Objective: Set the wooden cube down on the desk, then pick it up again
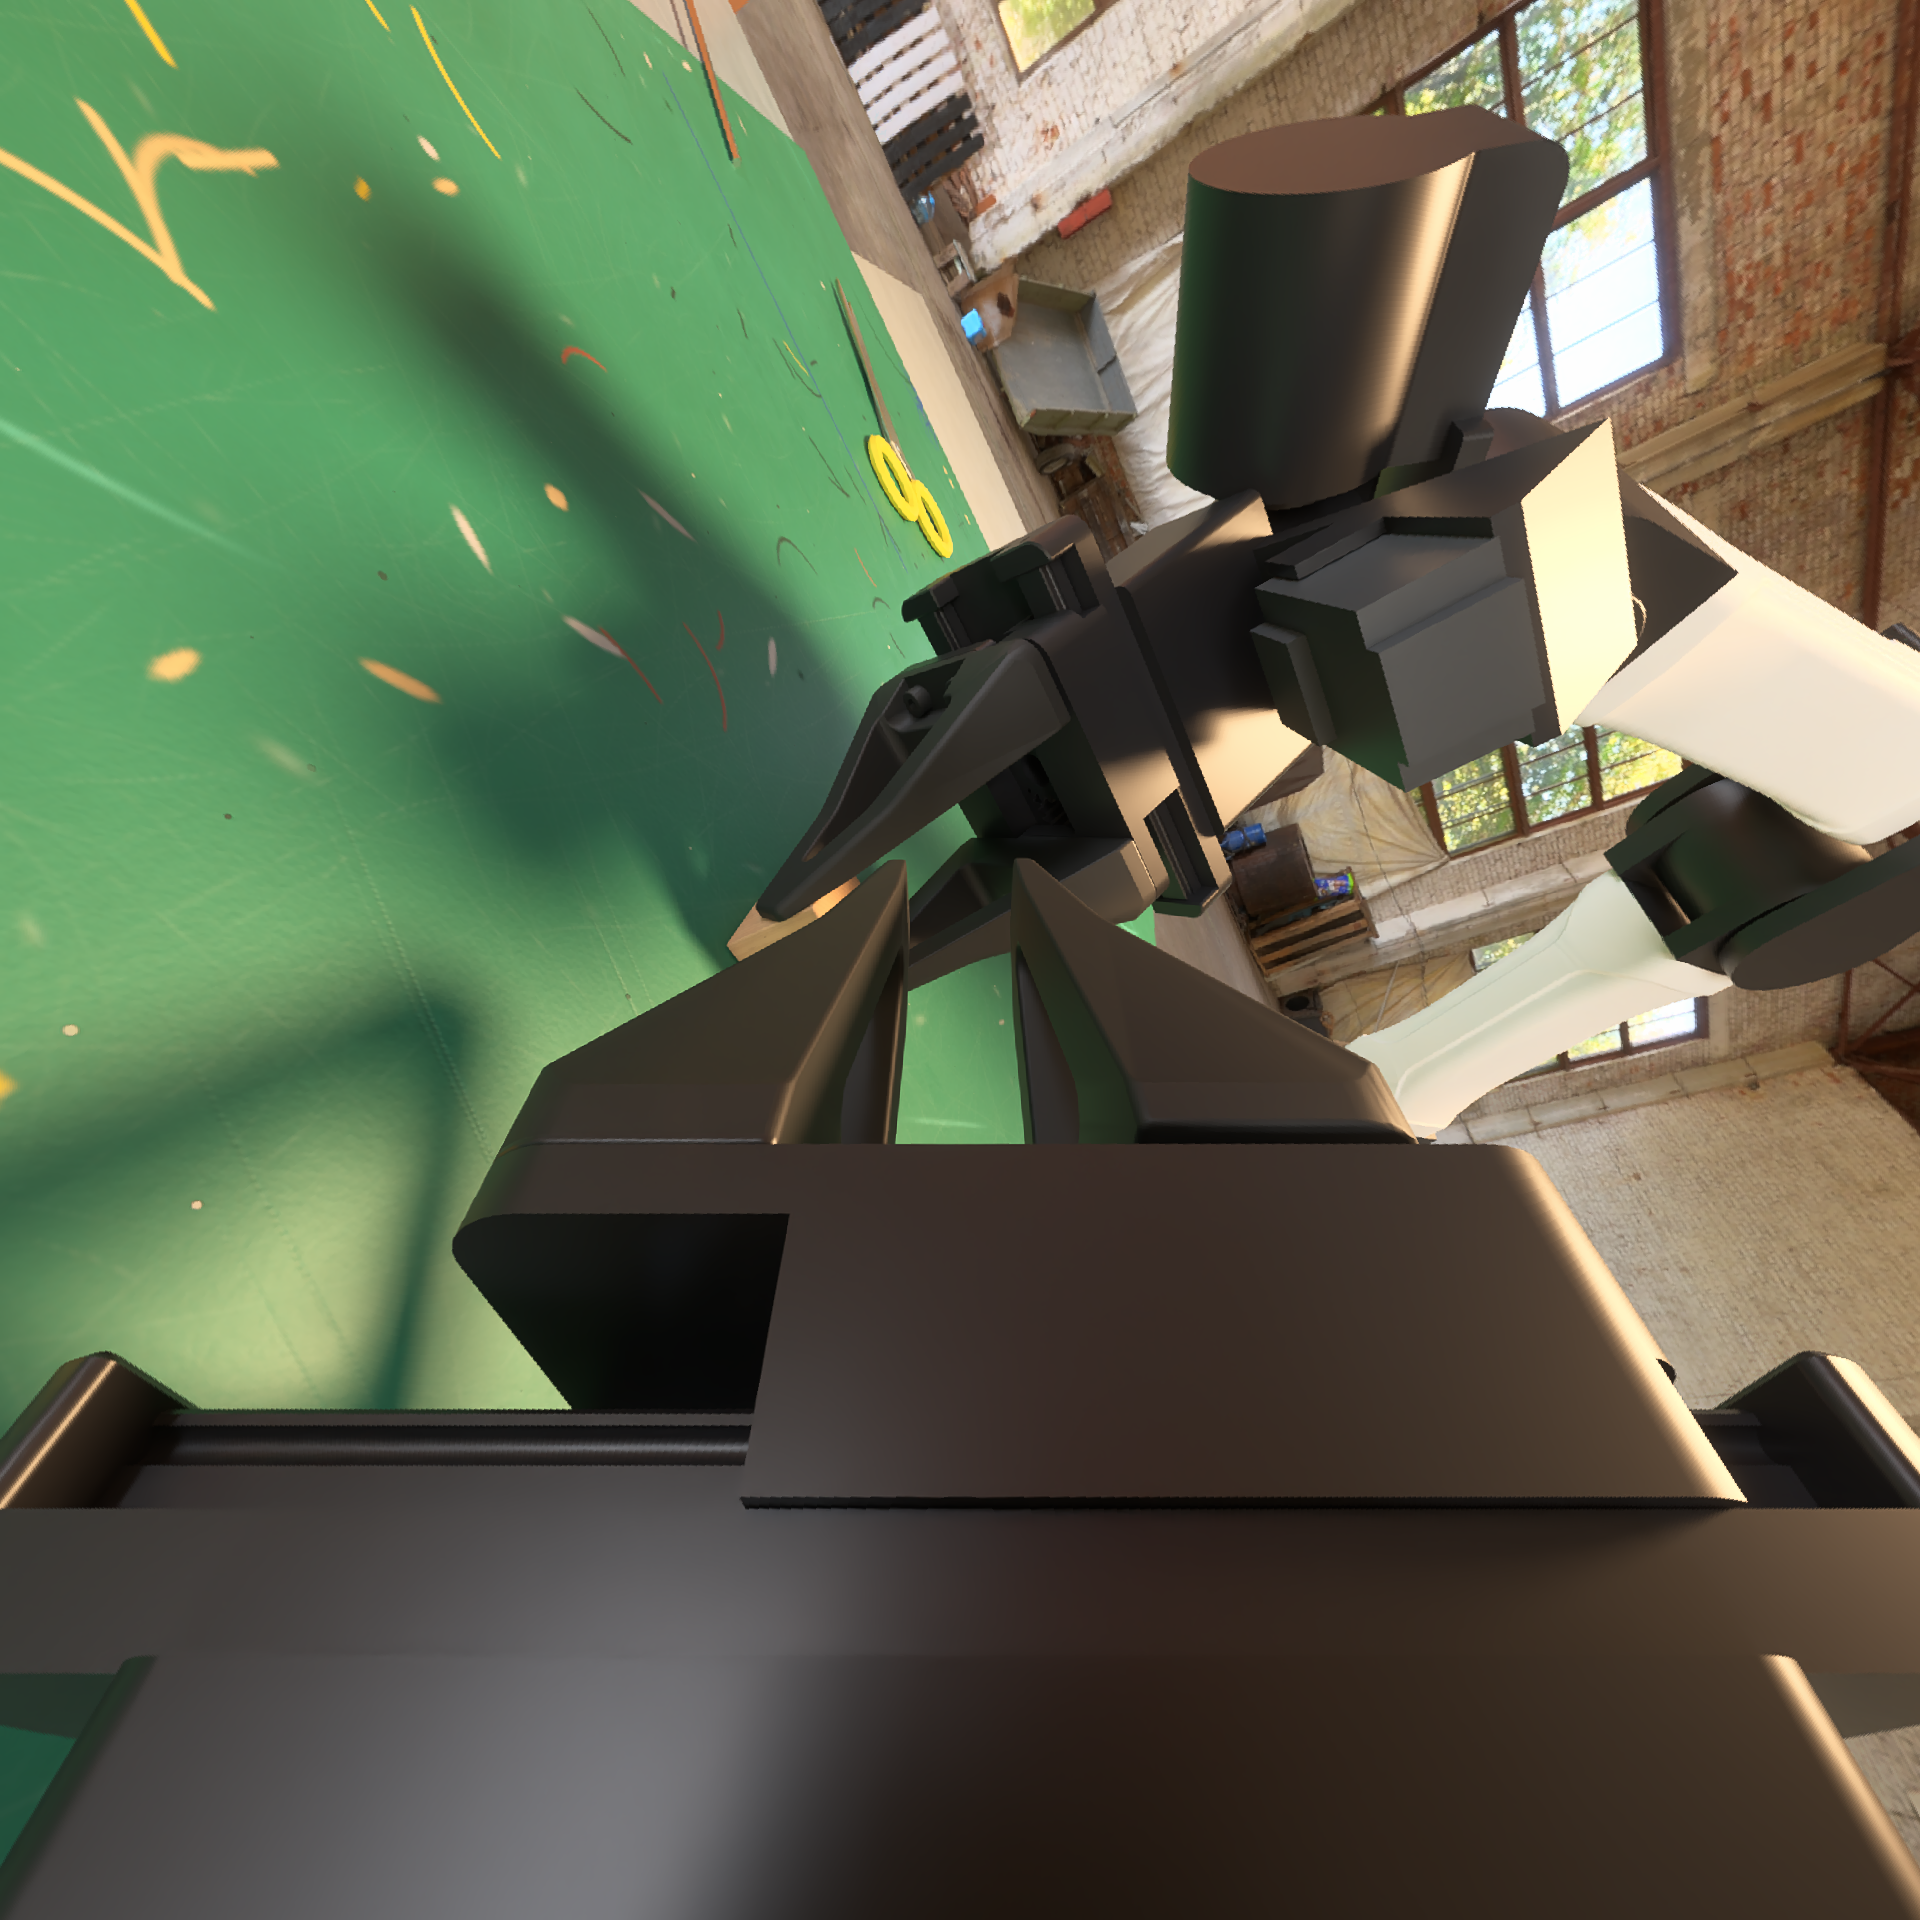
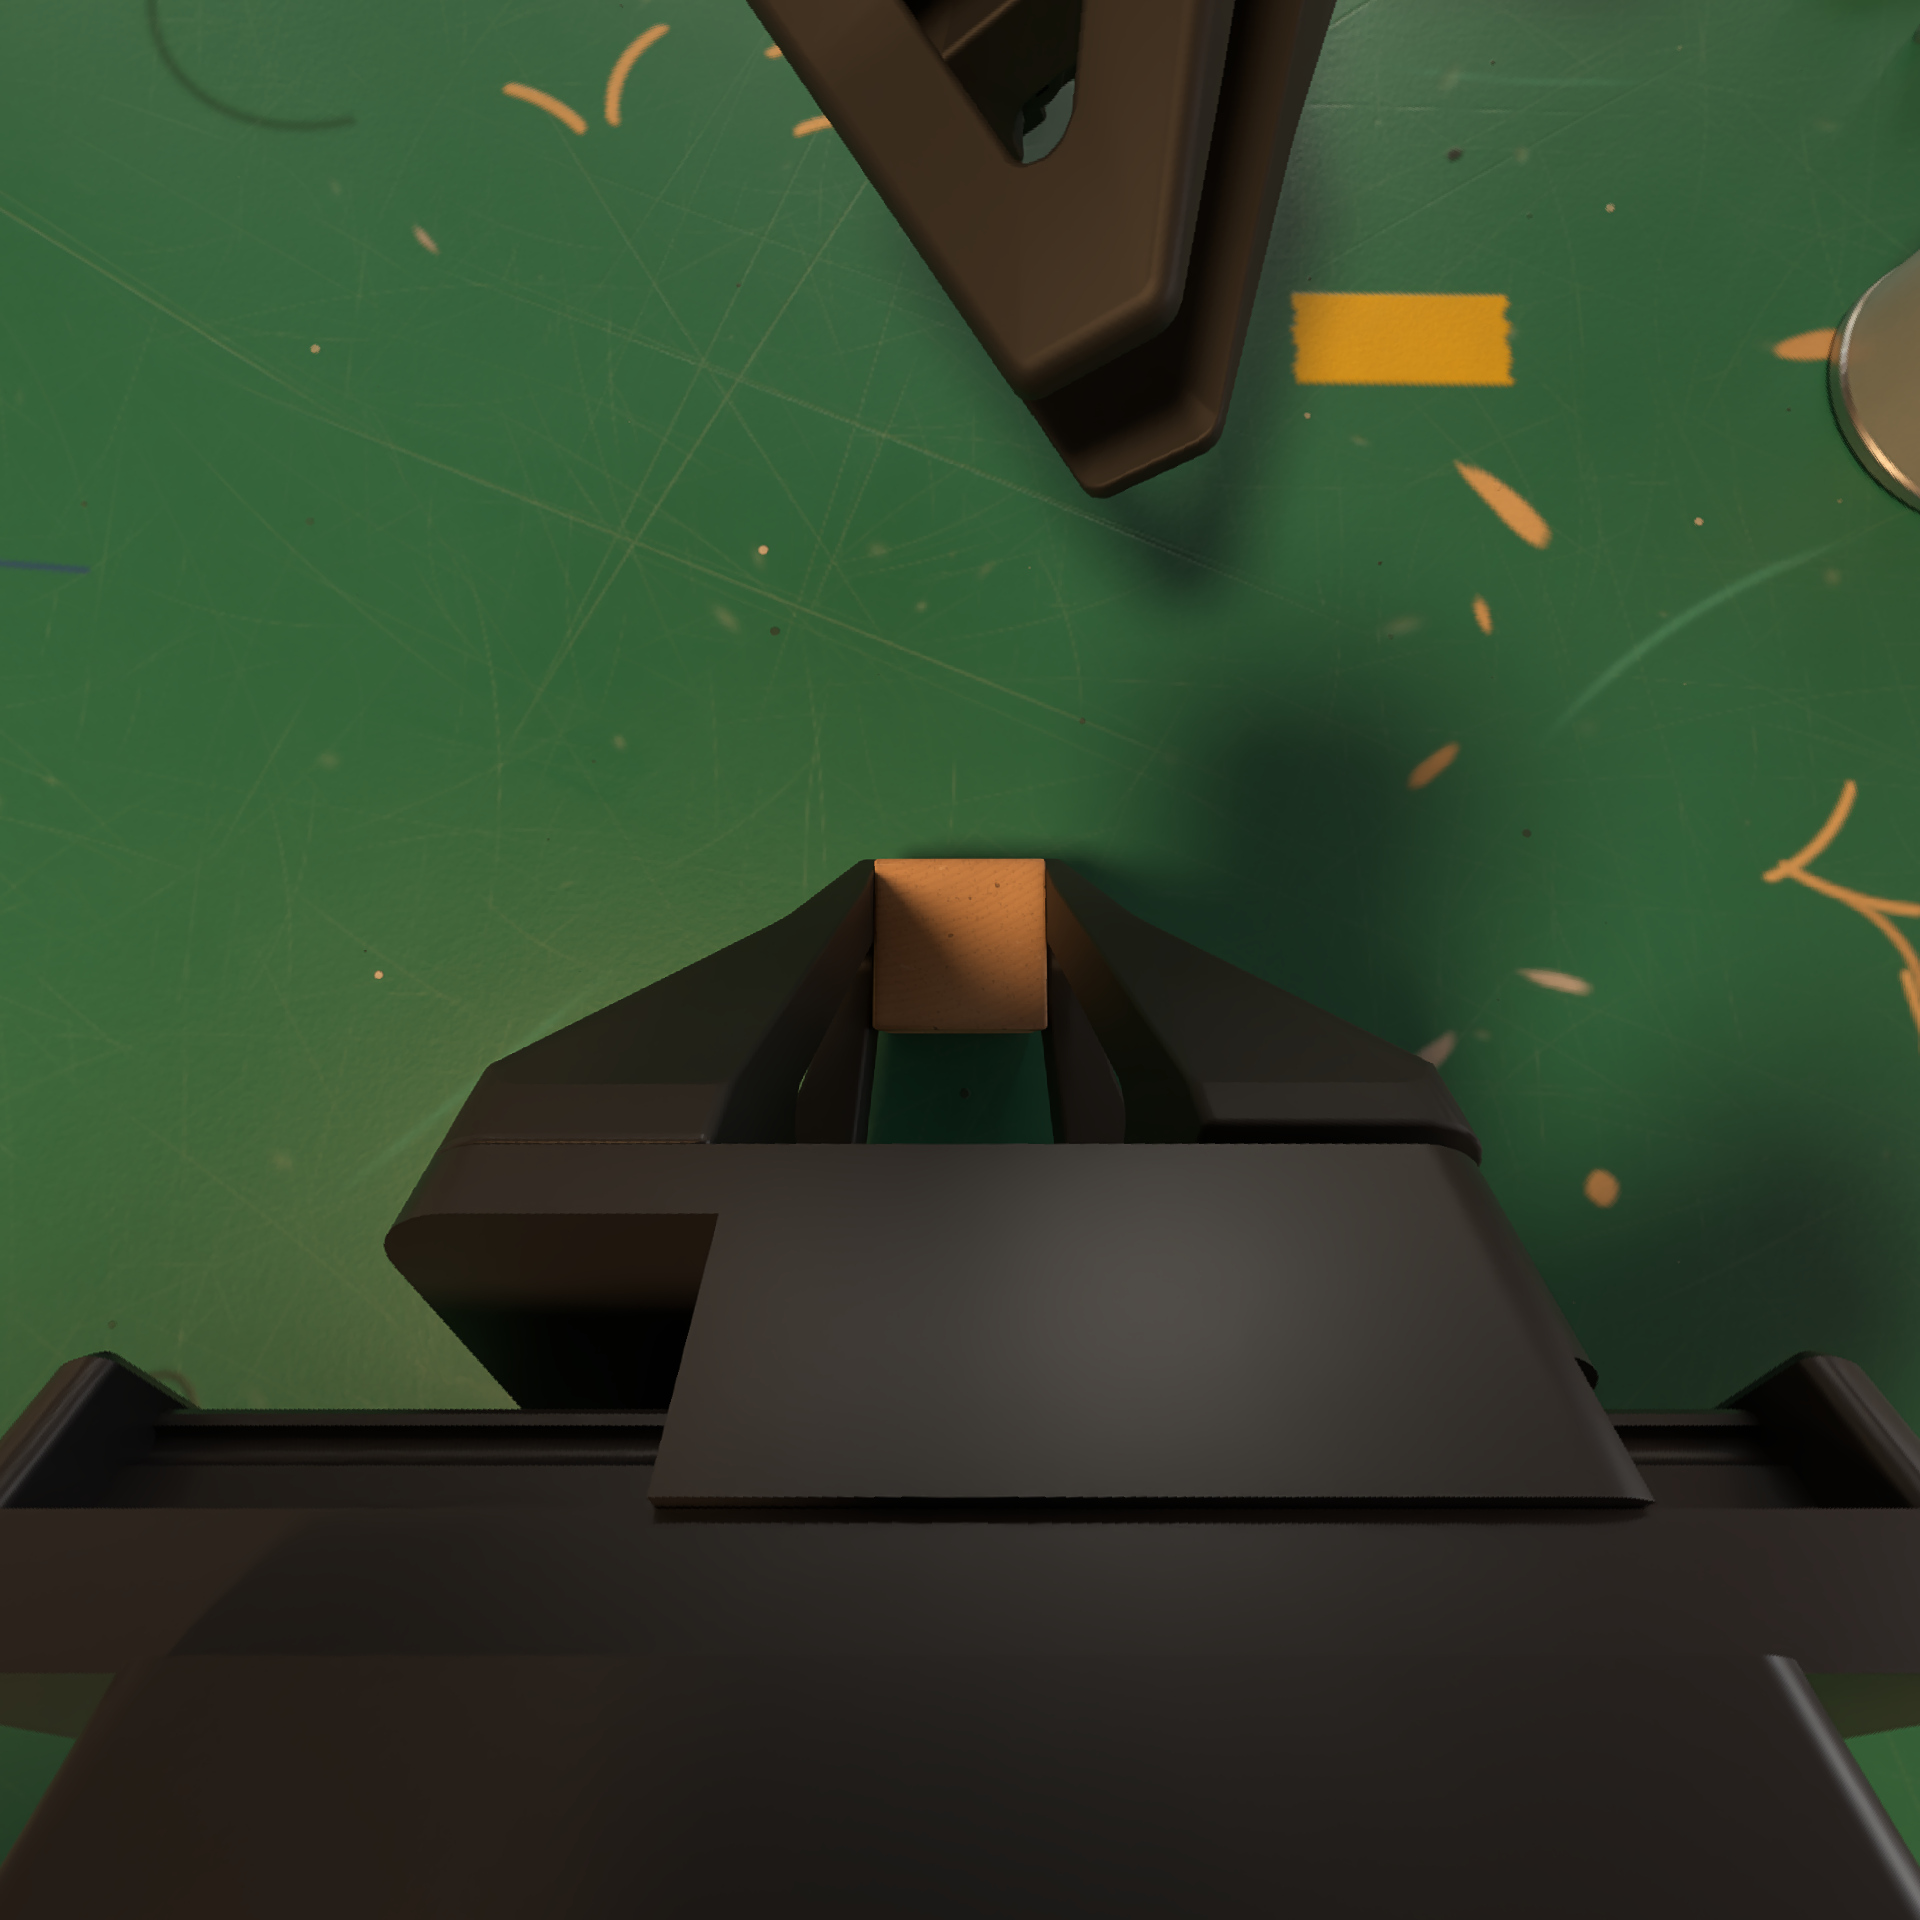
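The wooden cube [image 2: 958,940] is a small tan block held between the fingertips of my right gripper [image 2: 958,878], which is shut on it. Its shadow meets it at its base on the green desk mat [image 2: 416,623], so it rests on the mat. In the left wrist view the right gripper [image 1: 831,862] points down with a corner of the cube [image 1: 790,923] showing under its tips. My left gripper [image 1: 961,878] has a narrow gap between its fingers and is empty, close beside the right one. Its fingers [image 2: 1122,343] show at the top of the right wrist view.
A yellow tape strip [image 2: 1403,338] lies on the mat beyond the cube. A round metal disc [image 2: 1881,405] sits at the right edge. Two yellow rings [image 1: 909,494] lie near the mat's far edge. The right arm [image 1: 1455,623] stands close ahead of the left gripper.
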Tool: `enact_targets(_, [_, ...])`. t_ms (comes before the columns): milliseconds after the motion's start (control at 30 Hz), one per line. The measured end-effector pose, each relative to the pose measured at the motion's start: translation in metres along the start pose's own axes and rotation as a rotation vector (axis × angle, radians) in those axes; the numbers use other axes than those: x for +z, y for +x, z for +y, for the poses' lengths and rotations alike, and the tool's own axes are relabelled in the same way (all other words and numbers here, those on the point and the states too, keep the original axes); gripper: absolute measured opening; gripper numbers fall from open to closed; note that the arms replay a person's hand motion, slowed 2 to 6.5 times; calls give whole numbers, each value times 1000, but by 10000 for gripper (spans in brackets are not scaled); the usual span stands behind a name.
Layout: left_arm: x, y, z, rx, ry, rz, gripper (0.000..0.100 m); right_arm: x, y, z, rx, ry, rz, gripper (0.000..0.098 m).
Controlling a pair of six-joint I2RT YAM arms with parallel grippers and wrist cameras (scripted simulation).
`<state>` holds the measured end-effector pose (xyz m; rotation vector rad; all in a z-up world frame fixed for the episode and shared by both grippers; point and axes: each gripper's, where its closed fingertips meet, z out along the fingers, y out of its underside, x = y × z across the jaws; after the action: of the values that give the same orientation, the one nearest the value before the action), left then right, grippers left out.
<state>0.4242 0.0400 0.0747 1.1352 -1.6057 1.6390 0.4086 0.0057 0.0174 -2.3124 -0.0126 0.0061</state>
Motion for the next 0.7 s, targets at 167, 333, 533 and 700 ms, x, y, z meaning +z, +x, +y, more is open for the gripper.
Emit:
enact_targets(167, [0,0,0,0,-1,1,167,0,0,0,-2,-2,1,250])
enact_targets(333, [0,0,0,1,-1,1,167,0,0,0,-2,-6,4,250])
enact_targets(533, [0,0,0,1,-2,2,166,-4,0,0,-1,-7,15,295])
enact_targets(700, [0,0,0,-1,-2,2,165,-8,1,2,11,-6,24,312])
